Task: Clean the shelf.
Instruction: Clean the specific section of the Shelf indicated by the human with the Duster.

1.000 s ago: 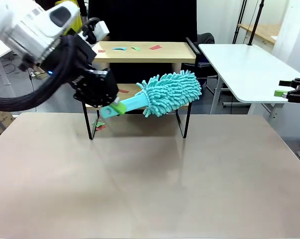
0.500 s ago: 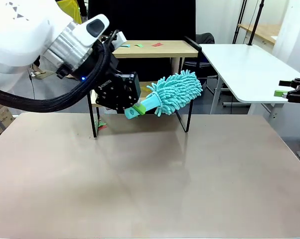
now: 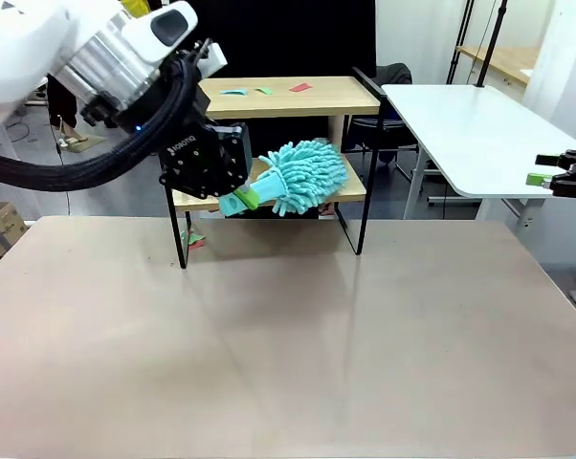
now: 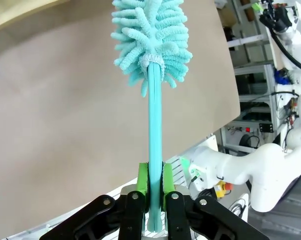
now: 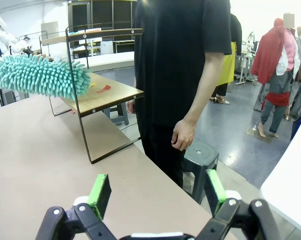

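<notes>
Shelf [image 3: 338, 97] on beige table [image 3: 317, 335]; coloured scraps [image 3: 299, 88] atop

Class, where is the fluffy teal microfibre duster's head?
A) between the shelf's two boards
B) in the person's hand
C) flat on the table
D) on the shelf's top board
A: the left gripper holds the fluffy teal microfibre duster under the top board of the black-framed light-wood shelf, above the lower board.

Bright, even overhead light. Below the left gripper [image 3: 235, 201] a soft shadow lies under the shelf [image 3: 336, 97]; the duster [image 3: 302, 177] in it looks sharp. Beyond the right gripper [image 5: 155, 192], straight lines bow toward the edges, and the floor [image 5: 235, 125] shines
</notes>
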Robot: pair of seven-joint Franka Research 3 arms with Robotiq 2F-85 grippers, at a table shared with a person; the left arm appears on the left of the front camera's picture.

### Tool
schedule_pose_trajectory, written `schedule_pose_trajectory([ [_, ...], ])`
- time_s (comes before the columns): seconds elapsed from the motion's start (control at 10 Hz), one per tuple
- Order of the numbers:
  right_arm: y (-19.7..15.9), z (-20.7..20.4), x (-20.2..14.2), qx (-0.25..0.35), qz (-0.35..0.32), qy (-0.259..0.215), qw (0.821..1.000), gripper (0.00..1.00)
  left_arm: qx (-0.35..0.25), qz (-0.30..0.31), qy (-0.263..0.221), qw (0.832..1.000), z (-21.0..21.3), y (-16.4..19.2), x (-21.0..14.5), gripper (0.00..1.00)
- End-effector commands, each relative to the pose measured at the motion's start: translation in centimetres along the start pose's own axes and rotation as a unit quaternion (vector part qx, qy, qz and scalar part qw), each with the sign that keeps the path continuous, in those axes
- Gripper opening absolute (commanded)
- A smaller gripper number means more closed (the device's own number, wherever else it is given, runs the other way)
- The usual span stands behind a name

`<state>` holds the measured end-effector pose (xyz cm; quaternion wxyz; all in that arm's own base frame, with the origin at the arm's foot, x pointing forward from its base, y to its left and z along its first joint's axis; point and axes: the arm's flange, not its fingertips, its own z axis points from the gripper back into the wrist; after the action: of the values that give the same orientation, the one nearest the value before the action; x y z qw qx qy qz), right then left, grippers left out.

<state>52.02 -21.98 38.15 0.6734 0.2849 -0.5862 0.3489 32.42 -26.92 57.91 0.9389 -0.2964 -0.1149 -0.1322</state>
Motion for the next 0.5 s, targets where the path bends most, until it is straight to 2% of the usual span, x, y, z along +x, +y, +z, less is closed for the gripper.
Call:
schedule_pose_trajectory([
  [0.0,0.1,-0.2,0.6,-0.005,-0.006,0.007,1.000,1.00,0.007,0.014,-0.002,1.000,0.6,0.4,-0.5,0.13],
  [0.4,0.1,-0.2,0.6,-0.005,-0.006,0.007,1.000,1.00,-0.018,0.035,-0.035,0.999,-1.8,-0.5,1.2,0.13],
])
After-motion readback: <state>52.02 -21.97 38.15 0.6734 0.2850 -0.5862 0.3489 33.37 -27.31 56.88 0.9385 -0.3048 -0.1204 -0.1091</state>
